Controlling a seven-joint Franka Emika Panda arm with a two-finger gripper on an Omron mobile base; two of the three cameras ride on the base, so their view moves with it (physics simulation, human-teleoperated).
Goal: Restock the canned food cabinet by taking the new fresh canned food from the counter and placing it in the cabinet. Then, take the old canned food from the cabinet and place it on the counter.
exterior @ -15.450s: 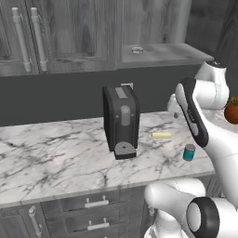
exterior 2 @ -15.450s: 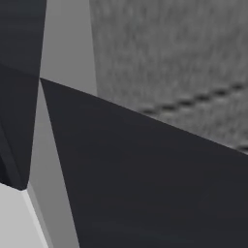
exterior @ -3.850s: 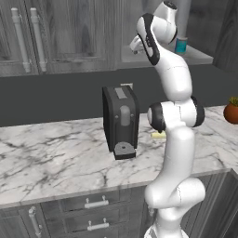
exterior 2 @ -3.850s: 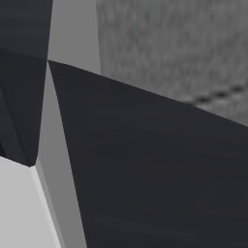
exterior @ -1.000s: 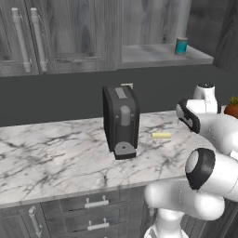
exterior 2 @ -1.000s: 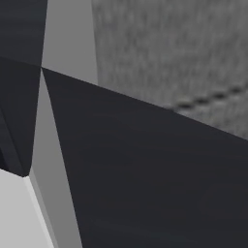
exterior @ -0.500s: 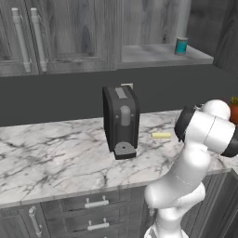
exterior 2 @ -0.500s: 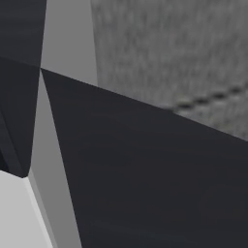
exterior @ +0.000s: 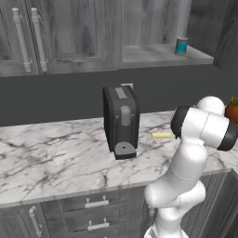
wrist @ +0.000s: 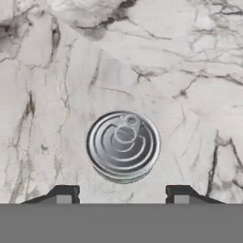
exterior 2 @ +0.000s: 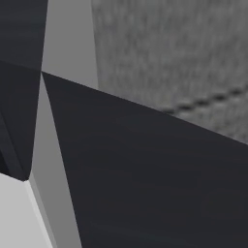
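Note:
The old canned food (wrist: 123, 145), a low flat silvery tin with a ring pull, lies flat on the white marble counter (wrist: 156, 61). My gripper (wrist: 122, 193) hangs straight above it, open; both fingertips (wrist: 64, 193) stand wider apart than the tin and just clear of its near edge. The new fresh canned food (exterior: 181, 45), a teal can, stands upright on the open shelf of the dark grey cabinet (exterior: 158, 55). In the left base view my arm bends down over the right end of the counter (exterior: 56, 158).
A black coffee machine (exterior: 122, 122) stands mid-counter, with a small yellow item (exterior: 161, 135) to its right. A red object with green leaves (exterior: 231, 111) sits at the far right. Drawers (exterior: 93, 203) lie below the counter. Dark panels (exterior 2: 145, 169) stand close before the right base camera.
The arm has swung from a low crouch at the right into a taller fold over the counter's right end. The teal can has stayed on the shelf.

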